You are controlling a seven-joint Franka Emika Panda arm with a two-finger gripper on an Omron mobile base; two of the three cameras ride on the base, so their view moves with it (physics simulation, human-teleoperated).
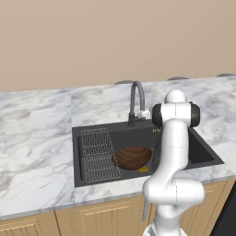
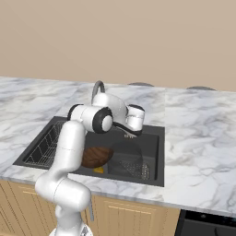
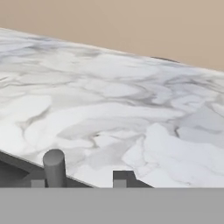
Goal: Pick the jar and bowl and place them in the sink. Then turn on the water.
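The fingers (image 3: 83, 179) showed as two small dark tips at the bottom of the hand view, with a gap between them and nothing held in it. A short grey cylinder (image 3: 54, 168) rose just beside one tip; whether it touched that tip could not be told. Beyond lay the marbled tabletop (image 3: 109, 100), running back to a tan wall (image 3: 131, 22).

In the right base view the white hand hung over the back rim of the sink (image 2: 154, 152), near the faucet (image 2: 97, 87). Its finger spacing could not be made out there.

The bowl (image 1: 132, 157) lay tilted in the basin, just beside the wire rack (image 1: 97, 154). The jar (image 2: 126, 154), faint and see-through, stood in the basin just beside the bowl. A small yellow thing (image 1: 143, 169) lay under the bowl's edge.
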